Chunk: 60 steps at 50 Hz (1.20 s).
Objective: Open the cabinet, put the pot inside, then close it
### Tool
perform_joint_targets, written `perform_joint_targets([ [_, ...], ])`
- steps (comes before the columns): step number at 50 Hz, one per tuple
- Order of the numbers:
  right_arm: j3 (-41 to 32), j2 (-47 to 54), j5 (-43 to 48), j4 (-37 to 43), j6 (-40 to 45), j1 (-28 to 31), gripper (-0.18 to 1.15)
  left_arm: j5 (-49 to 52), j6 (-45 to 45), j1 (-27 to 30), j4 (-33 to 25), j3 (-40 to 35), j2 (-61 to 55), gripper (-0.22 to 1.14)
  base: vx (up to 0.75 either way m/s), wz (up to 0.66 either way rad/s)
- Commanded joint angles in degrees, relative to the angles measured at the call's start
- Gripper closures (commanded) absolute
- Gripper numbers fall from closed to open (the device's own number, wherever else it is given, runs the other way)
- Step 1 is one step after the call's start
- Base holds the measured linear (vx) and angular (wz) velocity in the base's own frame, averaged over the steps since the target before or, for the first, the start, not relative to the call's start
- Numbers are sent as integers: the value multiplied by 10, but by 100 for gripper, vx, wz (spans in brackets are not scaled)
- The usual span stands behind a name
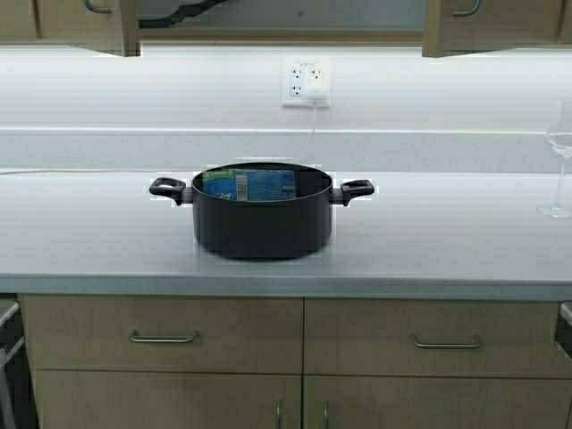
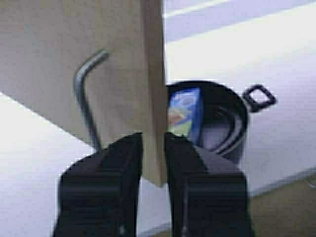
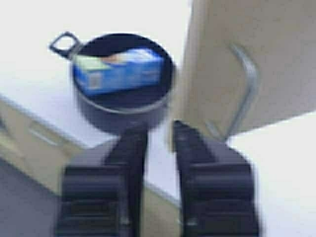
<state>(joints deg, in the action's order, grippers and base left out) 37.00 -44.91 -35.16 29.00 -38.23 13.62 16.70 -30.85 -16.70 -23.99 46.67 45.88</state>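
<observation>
The black pot [image 1: 262,223] stands in the middle of the countertop [image 1: 98,241], a blue label [image 1: 248,185] showing inside its rim. Above, both tan doors of the cabinet hang swung open, the left door [image 1: 85,25] and the right door [image 1: 487,25]. Neither gripper shows in the high view. In the left wrist view my left gripper [image 2: 154,140] is closing on the lower edge of the left door [image 2: 74,59], beside its bar handle [image 2: 84,98], with the pot [image 2: 222,123] below. My right gripper [image 3: 160,131] stands open but is closing on the lower edge of the right door [image 3: 256,49].
A wine glass [image 1: 560,152] stands at the counter's right end. A wall outlet [image 1: 307,82] with a white cord is behind the pot. Base drawers [image 1: 161,335] with horizontal handles run under the counter.
</observation>
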Motion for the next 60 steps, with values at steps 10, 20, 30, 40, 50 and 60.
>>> perform_joint_targets([
  [10,-32,132,234,14,25,201,88,-165,12,-217,-4,-69,-161,85,0,1],
  [20,-112,278,272,9,35,204,92,-285,42,-216,-1,-128,-315,89,0,0],
  [30,-195,385,289,-6,42,186,92,-315,64,-174,-4,-221,-439,89,0,0],
  [40,-196,402,286,-9,54,148,92,-316,73,-109,-4,-232,-469,89,0,0],
  [50,-134,349,286,-12,55,75,92,-317,72,-57,-3,-172,-422,89,0,0],
  [60,-72,283,290,-18,54,29,92,-342,76,-38,-1,-106,-357,89,0,0],
])
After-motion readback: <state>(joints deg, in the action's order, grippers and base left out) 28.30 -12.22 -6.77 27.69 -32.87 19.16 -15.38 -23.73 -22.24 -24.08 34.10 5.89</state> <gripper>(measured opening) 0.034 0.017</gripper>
